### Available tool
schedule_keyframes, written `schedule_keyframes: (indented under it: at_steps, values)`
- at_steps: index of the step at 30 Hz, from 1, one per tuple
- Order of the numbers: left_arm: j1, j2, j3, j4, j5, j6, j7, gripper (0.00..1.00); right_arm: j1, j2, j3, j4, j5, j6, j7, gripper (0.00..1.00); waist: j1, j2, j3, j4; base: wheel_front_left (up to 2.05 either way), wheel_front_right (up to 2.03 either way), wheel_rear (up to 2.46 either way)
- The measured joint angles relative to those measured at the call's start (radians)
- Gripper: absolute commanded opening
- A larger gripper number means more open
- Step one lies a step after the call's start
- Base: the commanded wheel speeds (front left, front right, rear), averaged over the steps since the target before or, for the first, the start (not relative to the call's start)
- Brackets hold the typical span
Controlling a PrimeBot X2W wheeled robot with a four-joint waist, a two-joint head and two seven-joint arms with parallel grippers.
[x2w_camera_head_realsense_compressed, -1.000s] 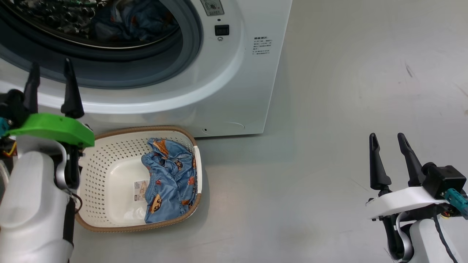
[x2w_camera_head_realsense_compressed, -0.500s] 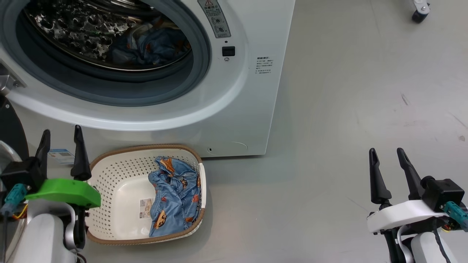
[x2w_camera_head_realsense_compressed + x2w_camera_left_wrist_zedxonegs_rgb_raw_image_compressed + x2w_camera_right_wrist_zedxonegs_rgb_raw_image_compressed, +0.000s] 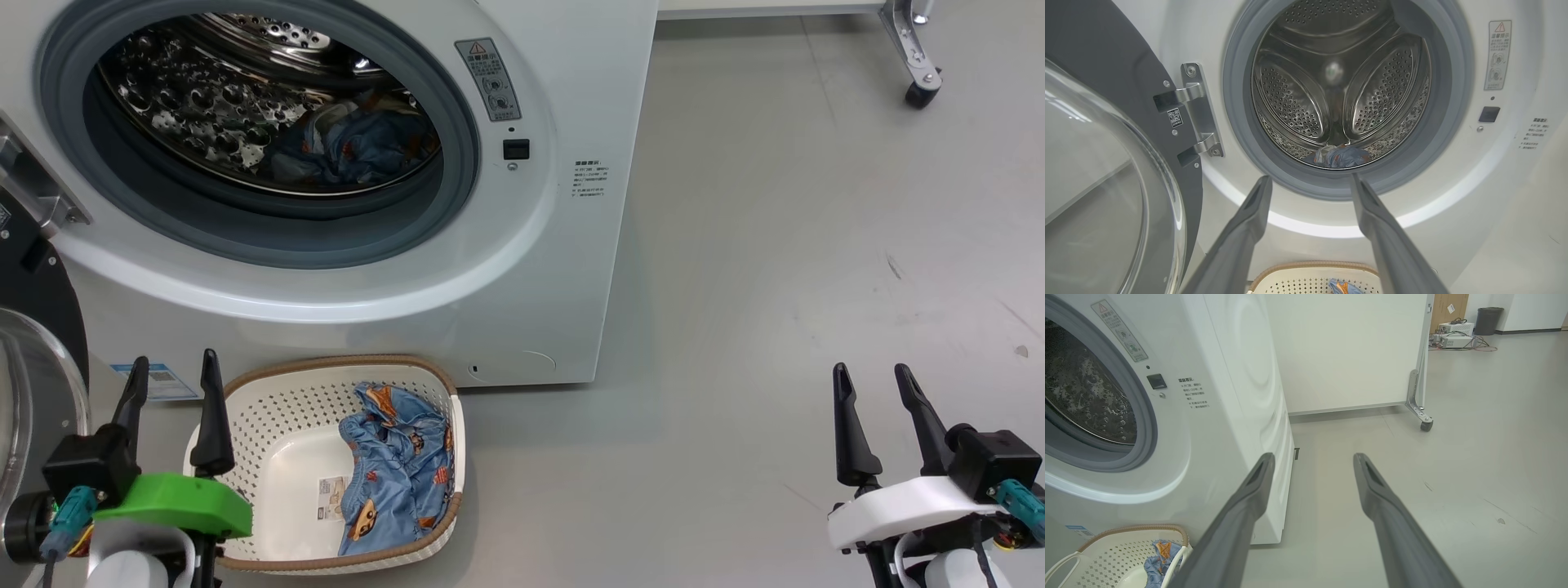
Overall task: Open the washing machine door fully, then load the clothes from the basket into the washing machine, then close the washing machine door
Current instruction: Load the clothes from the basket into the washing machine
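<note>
Both your left gripper [image 3: 175, 357] and right gripper [image 3: 870, 369] show fingers spread wide and empty, the left near the basket [image 3: 269, 371] of blue clothes [image 3: 400, 457], the door [image 3: 1094, 49] standing open.

the round steel drum mouth [image 3: 245, 98] of the big white washing machine [image 3: 571, 269] stands unblocked, its black-ringed glass door [image 3: 1106, 171] swung wide at the left, a small cream perforated basket [image 3: 261, 400] crowds the floor right below the opening, and open grey floor [image 3: 775, 286] stretches away on the right.
</note>
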Motion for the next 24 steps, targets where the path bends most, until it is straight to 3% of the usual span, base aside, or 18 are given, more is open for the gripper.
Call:
schedule_keyframes:
  at_steps: [24]
  values:
    - [0.176, -0.015, -0.005, -0.092, 0.065, -0.002, 0.0, 1.0, 0.069, -0.005, 0.005, -0.016, -0.004, 0.0, 0.0, 1.0, 0.0, 0.0, -0.083, 0.002, 0.0, 0.0, 0.0]
